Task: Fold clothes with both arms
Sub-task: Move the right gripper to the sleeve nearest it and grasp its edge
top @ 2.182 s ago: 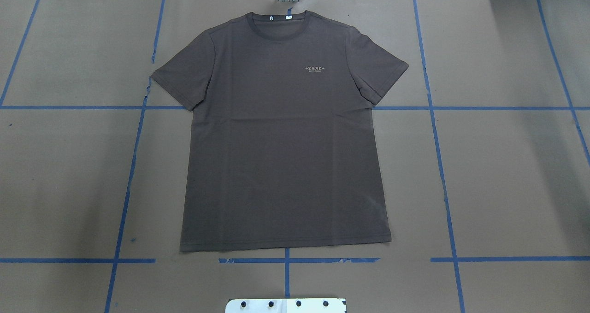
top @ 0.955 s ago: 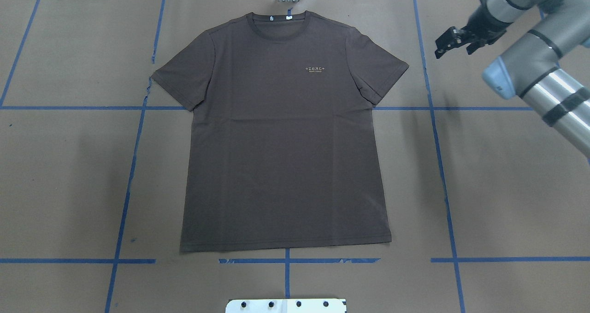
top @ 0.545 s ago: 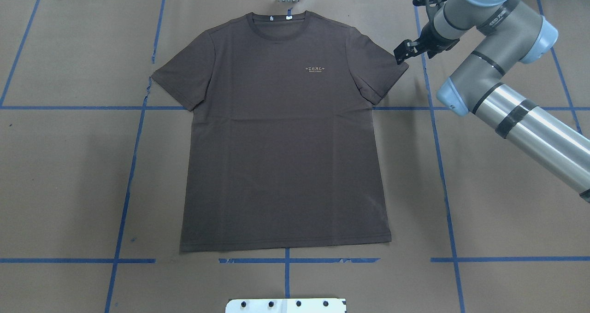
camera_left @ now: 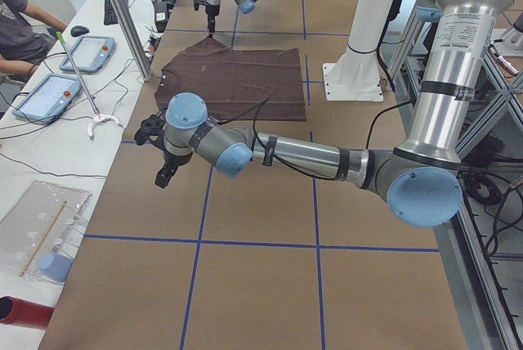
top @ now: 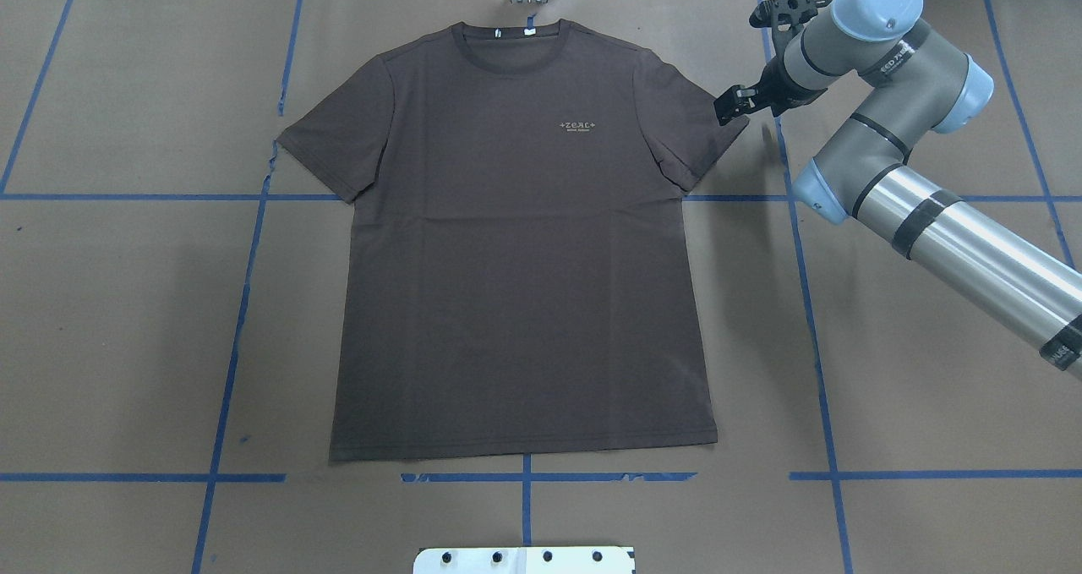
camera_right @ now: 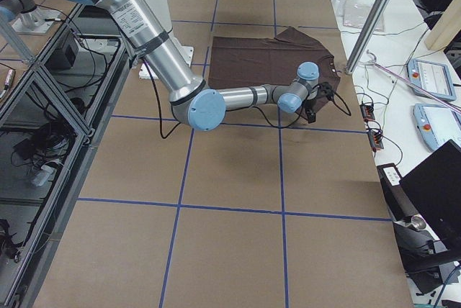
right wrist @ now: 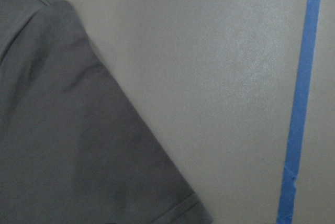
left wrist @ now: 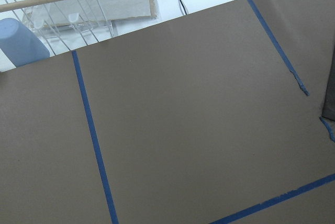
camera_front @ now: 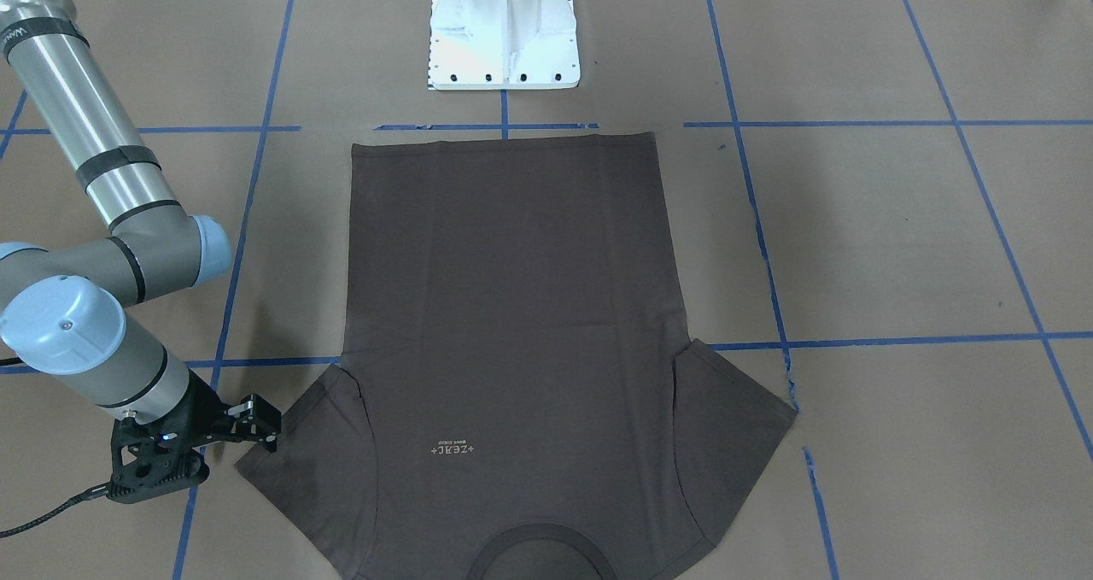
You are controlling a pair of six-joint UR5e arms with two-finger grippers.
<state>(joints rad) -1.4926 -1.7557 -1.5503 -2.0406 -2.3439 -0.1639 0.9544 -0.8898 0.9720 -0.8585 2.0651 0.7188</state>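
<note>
Currently the T-shirt [top: 516, 244] is laid flat, chest up, on the brown paper [top: 118, 320], with its collar [top: 507, 54] at the far edge and its hem nearest the white pedestal [camera_front: 504, 33]. The right gripper [top: 729, 107] is held low at the tip of the sleeve [top: 706, 134] on that arm's side. How far apart its jaws are cannot be told (sleeve corner just beside them, contact cannot be confirmed). The left gripper [camera_left: 162, 178] is seen over bare paper, well apart from the shirt; its jaw state cannot be told.
</note>
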